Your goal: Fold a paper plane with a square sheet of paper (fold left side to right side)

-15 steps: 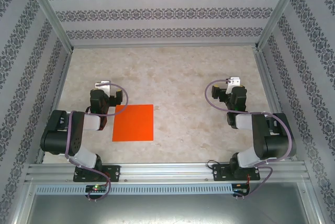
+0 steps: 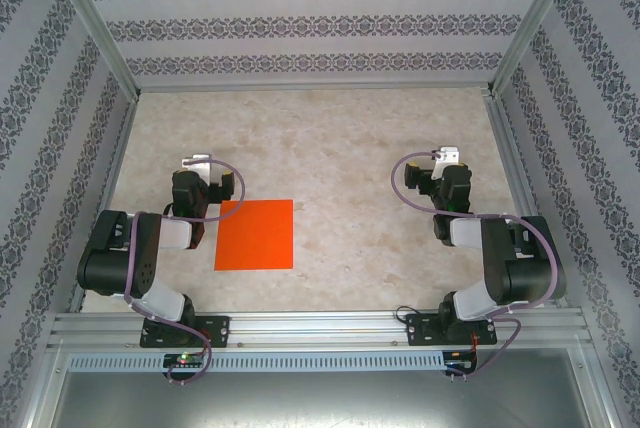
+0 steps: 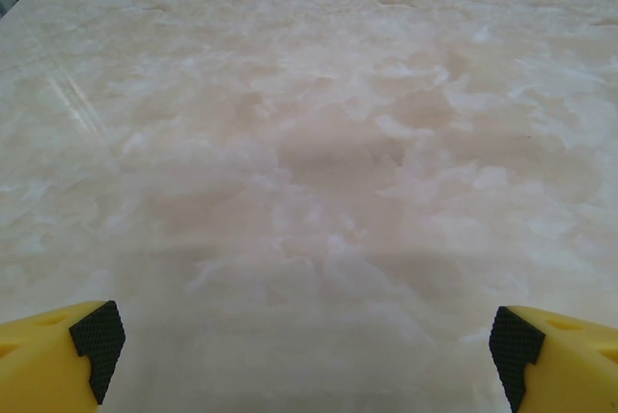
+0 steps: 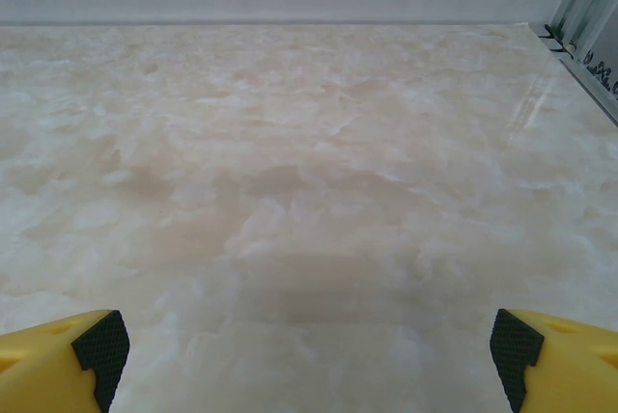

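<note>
The square sheet of paper lies flat on the marble tabletop, bright orange-red, with no crease showing. The paper plane is out of view. My left gripper hovers just beyond the sheet's far left corner, pointing away from the bases, and stands open. In the left wrist view its yellow fingers with black pads sit wide apart over bare marble, the left gripper holding nothing. My right gripper is far to the right of the sheet. The right gripper stands open too, fingertips spread over bare tabletop.
Patterned walls and aluminium posts enclose the table on three sides. The far wall's foot shows in the right wrist view. A metal rail carries both arm bases at the near edge.
</note>
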`<state>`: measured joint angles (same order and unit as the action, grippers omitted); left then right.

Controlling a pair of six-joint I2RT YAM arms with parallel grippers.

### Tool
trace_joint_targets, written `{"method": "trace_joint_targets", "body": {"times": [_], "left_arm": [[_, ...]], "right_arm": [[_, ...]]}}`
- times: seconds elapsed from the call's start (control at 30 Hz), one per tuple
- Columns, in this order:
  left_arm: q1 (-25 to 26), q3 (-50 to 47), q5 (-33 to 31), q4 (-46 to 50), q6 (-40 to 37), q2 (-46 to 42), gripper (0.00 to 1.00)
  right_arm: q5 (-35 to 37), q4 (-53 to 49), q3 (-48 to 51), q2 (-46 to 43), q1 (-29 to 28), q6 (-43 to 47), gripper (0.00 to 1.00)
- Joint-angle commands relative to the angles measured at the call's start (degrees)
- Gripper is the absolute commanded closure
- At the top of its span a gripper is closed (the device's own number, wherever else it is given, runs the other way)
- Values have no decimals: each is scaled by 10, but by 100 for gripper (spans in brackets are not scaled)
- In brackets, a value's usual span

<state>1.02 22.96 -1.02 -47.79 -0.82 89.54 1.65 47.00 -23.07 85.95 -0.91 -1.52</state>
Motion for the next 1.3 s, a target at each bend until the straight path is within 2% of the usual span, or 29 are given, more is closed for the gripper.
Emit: {"method": "trace_joint_targets", "body": {"times": [0.0,0.27,0.3,0.4,0.43,0.53,0.63,0.77,0.87,1.0,1.1,1.27], "left_arm": [[-9,7,9,2,12,0,0],[-8,6,16,4,8,-10,0],[-4,16,31,49,-5,-39,0],[7,125,8,348,21,-151,0],[9,147,-2,402,35,-171,0],[14,177,-18,499,100,-238,0],[23,193,16,584,172,-276,0],[81,182,52,666,244,-294,1],[160,182,15,734,290,-268,4],[257,204,-2,790,333,-169,11],[296,227,-10,801,346,-98,21],[309,249,-4,783,349,-21,36]], "right_arm": [[2,21,4,1,-1,-1,2],[10,21,4,-2,0,-6,2],[26,8,0,-11,0,-14,2],[42,-135,-33,-98,0,-22,2],[42,-173,-44,-125,1,-31,2],[27,-258,-65,-199,-1,-62,2],[14,-359,-90,-262,-5,-100,2],[-29,-481,-115,-332,-12,-157,2],[-52,-535,-120,-374,-22,-184,2],[-46,-572,-121,-410,-34,-185,2],[-31,-586,-123,-422,-36,-181,2],[-27,-599,-127,-436,-38,-182,2]]}}
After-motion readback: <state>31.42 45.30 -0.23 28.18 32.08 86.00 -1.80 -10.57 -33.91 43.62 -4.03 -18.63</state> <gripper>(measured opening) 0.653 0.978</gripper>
